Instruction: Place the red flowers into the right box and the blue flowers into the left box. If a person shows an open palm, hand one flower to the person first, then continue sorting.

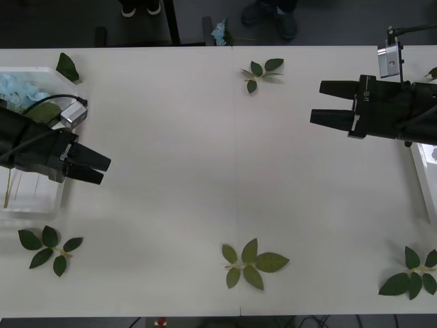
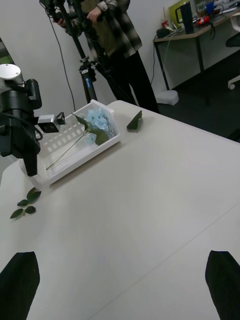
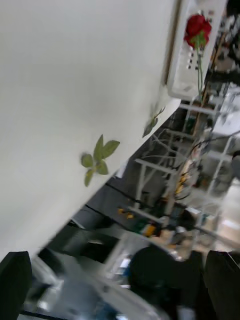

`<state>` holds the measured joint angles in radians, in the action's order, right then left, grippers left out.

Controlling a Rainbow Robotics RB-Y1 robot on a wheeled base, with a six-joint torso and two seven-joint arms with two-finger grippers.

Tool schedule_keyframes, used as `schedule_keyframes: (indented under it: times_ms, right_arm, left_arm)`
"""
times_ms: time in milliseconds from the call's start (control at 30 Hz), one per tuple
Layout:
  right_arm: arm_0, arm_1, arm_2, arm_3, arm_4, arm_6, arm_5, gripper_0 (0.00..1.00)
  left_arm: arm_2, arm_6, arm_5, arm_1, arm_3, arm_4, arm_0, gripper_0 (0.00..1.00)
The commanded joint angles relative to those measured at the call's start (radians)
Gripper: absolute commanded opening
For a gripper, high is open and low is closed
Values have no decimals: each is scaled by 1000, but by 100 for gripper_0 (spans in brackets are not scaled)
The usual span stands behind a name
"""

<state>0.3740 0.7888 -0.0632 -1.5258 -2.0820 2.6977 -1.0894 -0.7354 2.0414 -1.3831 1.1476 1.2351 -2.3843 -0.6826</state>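
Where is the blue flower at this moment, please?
The blue flower lies inside the left box at the table's left edge in the front view, beside the left gripper; a leaf sprig lies just beyond the box.

Both arms hover apart — left pincer point(image 1: 100, 169) and right pincer point(image 1: 326, 102) spread, empty.

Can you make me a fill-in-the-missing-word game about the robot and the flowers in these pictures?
1. The flower lying in the left box is ____ in colour.
2. The flower lying in the right box is ____ in colour.
3. The loose sprigs on the table are made of green ____.
4. The left gripper and the right gripper both have their fingers ____, holding nothing.

Missing words: blue; red; leaves; open
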Motion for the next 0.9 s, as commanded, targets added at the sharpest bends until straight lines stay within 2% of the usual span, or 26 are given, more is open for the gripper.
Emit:
schedule_keyframes:
  times_ms: [33,200,467,733,900]
  right_arm:
    - [10,40,3,-22,-6,8,-4,97]
    - [10,40,3,-22,-6,8,-4,97]
    - [10,40,3,-22,-6,8,-4,97]
    - [10,40,3,-22,-6,8,-4,97]
    - [10,40,3,-22,-6,8,-4,96]
  left_arm:
    - [-2,333,36,9,0,-15,-9,100]
    - [-2,663,38,6,-3,-30,5,100]
    - [-6,664,35,1,-34,-133,18,100]
    - [-6,664,35,-42,-39,-237,38,100]
    - [-4,664,15,-74,-88,-254,43,100]
